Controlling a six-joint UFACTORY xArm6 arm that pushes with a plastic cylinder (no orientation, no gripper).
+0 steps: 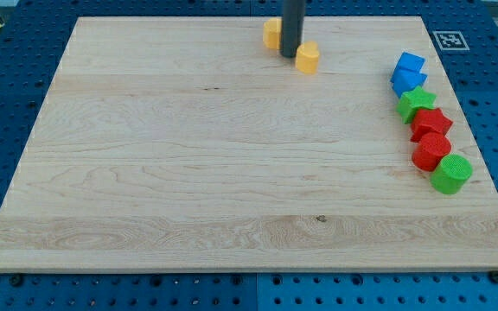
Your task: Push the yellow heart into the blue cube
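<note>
My tip (292, 55) rests on the wooden board (188, 173) near the middle of its top edge. A yellow block (308, 58), which looks like the heart, sits right against the tip on its right. A second yellow block (271, 34), shape unclear, sits just left of the rod, partly hidden by it. The blue cube (411, 63) lies far to the right near the board's right edge, at the top of a row of blocks. A second blue block (404, 83) touches it from below.
Below the blue blocks the row runs down the right edge: a green star (416, 104), a red star (430, 123), a red block (430, 151) and a green block (450, 174). A square marker tag (447, 40) lies off the board's top right corner.
</note>
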